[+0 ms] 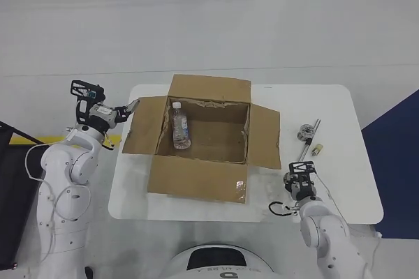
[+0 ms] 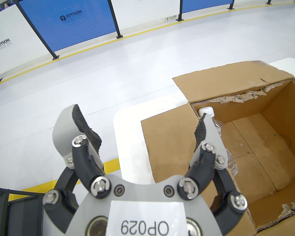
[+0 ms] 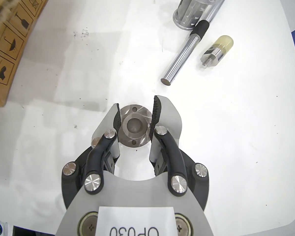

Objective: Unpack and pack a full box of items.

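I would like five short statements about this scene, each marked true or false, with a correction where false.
1. A plastic bottle lies inside the cardboard box. True.
2. The left gripper has its jaws shut on the bottle. False: the jaws stand open, holding nothing.
3. The right gripper has its jaws against a round metal flange on the table. True.
4. The steel rod lies in the box. False: it lies on the table, outside the box.
5. The box flaps are closed. False: they are folded open.

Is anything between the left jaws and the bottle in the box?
Yes: the left wall of the box and its spread flap lie between the left gripper and the bottle. The top is open.
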### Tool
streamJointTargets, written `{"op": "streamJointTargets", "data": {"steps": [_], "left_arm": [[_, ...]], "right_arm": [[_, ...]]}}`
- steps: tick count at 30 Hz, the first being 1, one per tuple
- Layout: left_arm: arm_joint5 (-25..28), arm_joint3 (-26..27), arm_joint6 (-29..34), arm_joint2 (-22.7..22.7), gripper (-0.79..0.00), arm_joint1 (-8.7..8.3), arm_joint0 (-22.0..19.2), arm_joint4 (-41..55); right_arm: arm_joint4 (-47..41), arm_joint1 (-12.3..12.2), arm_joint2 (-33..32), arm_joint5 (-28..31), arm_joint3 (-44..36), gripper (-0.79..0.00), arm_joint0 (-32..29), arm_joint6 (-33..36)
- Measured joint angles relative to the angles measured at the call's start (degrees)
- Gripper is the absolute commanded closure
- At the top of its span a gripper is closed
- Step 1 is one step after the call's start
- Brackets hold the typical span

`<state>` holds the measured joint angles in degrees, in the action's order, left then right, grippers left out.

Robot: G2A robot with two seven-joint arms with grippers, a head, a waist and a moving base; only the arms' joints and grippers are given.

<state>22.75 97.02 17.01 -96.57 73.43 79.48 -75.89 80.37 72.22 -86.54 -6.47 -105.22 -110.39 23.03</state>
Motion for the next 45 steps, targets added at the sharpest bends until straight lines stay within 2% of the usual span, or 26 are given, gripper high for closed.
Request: {"op": "streamJointTargets", "data": {"steps": [6,10,11,13,15,22,25,32,34,36,40,41,42,43,44,45], "left_arm": [[0.0,0.0,0.0,0.0,-0.785,0.00,0.0,0.0],[0.0,0.0,0.0,0.0,-0.785,0.00,0.0,0.0],[0.0,0.0,0.0,0.0,-0.785,0.00,0.0,0.0],[0.0,0.0,0.0,0.0,-0.785,0.00,0.0,0.0],[0.0,0.0,0.0,0.0,-0.785,0.00,0.0,0.0],[0.0,0.0,0.0,0.0,-0.785,0.00,0.0,0.0],[0.0,0.0,0.0,0.0,-0.785,0.00,0.0,0.0],[0.0,0.0,0.0,0.0,-0.785,0.00,0.0,0.0],[0.0,0.0,0.0,0.0,-0.785,0.00,0.0,0.0],[0.0,0.0,0.0,0.0,-0.785,0.00,0.0,0.0],[0.0,0.0,0.0,0.0,-0.785,0.00,0.0,0.0],[0.0,0.0,0.0,0.0,-0.785,0.00,0.0,0.0],[0.0,0.0,0.0,0.0,-0.785,0.00,0.0,0.0],[0.0,0.0,0.0,0.0,-0.785,0.00,0.0,0.0],[0.0,0.0,0.0,0.0,-0.785,0.00,0.0,0.0],[0.0,0.0,0.0,0.0,-0.785,0.00,0.0,0.0]], "right_arm": [[0.1,0.0,-0.3,0.7,0.2,-0.292,-0.5,-0.2],[-0.1,-0.1,-0.6,1.5,0.4,-0.240,-0.6,0.0],[-0.1,-0.1,-0.6,1.7,0.7,-0.179,-0.4,0.2],[-0.1,-0.1,-0.4,2.0,1.6,-0.132,0.2,0.7],[0.0,-0.1,-0.2,2.1,2.2,0.000,0.8,1.3],[0.6,0.0,-0.4,0.9,-0.5,0.000,-0.6,-0.3],[-1.4,0.0,-2.5,-0.6,-6.3,0.000,-5.0,-4.6],[-6.7,0.4,-7.5,-2.6,-25.0,0.000,-20.8,-19.1],[-4.8,0.5,-7.4,-2.2,-29.0,0.000,-24.3,-21.9],[-1.1,0.6,-5.8,-3.6,-29.6,0.000,-24.6,-23.0],[4.9,0.8,-1.7,-5.5,-29.4,0.000,-24.2,-20.5],[5.6,0.8,-1.5,-5.5,-29.4,-0.083,-24.2,-18.7],[6.3,0.7,-1.5,-5.4,-29.4,-0.277,-24.1,-16.5],[7.1,0.7,-1.4,-4.8,-29.2,-0.622,-23.8,-14.2],[8.0,0.6,-1.1,-3.9,-28.5,-0.785,-23.0,-11.4],[8.5,0.6,-0.9,-3.4,-27.6,-0.785,-22.1,-9.5]]}}
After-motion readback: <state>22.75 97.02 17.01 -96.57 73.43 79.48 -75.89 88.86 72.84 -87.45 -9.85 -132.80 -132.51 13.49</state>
